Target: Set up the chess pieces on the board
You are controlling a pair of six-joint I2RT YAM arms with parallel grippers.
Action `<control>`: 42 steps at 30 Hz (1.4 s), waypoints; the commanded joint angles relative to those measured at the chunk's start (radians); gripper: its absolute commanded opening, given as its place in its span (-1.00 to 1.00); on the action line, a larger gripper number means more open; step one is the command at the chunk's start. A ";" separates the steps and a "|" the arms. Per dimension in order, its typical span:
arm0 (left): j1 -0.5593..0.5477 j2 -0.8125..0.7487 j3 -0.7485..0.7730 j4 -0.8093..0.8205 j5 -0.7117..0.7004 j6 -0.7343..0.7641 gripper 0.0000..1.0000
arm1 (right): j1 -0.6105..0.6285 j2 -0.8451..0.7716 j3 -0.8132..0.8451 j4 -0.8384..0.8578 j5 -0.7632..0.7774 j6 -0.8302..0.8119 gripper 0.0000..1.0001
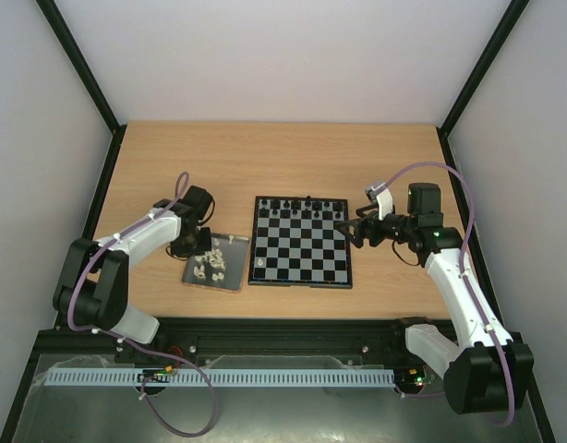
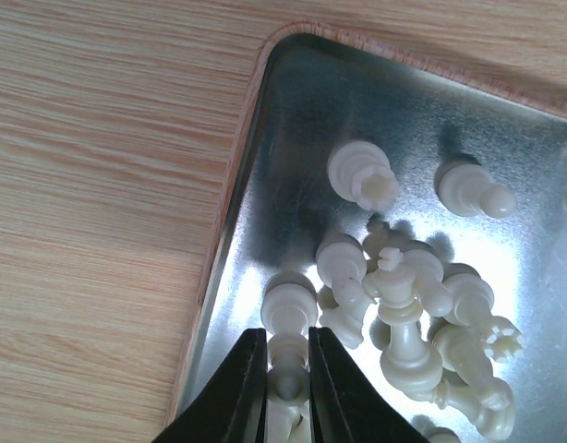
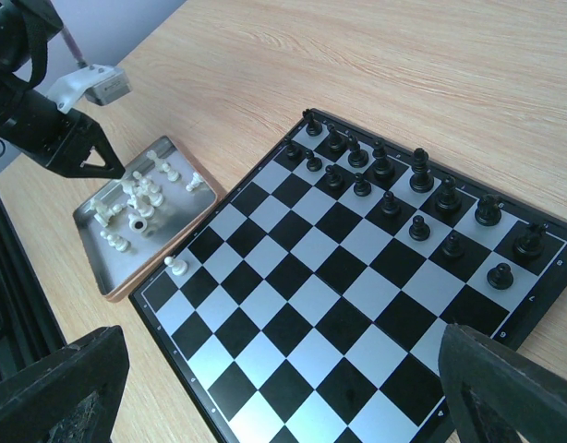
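**Board** (image 3: 311,314): chequered in black and pale silver-grey squares, bounded by a black rim.
**Chess pieces** (image 2: 394,305): uniform cream-white with a slight gloss.
**Opposing figures** (image 3: 422,180): solid black.
**Tray** (image 2: 293,129): mottled silver-grey floor. The edge is tan, perhaps coppery, its exact tint being uncertain under the glare.
**Table** (image 2: 99,185): light oak-toned wood with fine parallel grain.
**Left gripper** (image 2: 288,346): black fingers.
**Arms** (image 1: 140,235): white shells with black joints.
**Cables** (image 1: 429,164): purple.
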 commanded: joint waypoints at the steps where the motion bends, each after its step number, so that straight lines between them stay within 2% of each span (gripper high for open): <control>1: -0.010 -0.043 0.057 -0.086 0.005 0.000 -0.87 | -0.001 -0.003 -0.010 -0.015 -0.020 -0.018 0.86; 8: -0.087 -0.073 0.172 -0.168 -0.015 0.001 -0.87 | -0.001 -0.001 -0.011 -0.014 -0.018 -0.016 0.86; 19: -0.416 0.025 0.334 -0.153 0.008 -0.009 -0.87 | -0.002 -0.005 -0.024 0.030 0.071 0.015 0.86; 25: -0.548 0.079 0.373 -0.095 0.035 0.028 -0.87 | -0.020 0.029 -0.036 0.053 0.119 0.025 0.86; 33: -0.664 0.150 0.425 -0.066 0.026 0.091 -0.88 | -0.024 0.085 -0.036 0.059 0.114 0.035 0.86; 42: -0.719 0.245 0.443 -0.048 0.008 0.144 -0.90 | -0.024 0.142 -0.013 0.048 0.098 0.034 0.86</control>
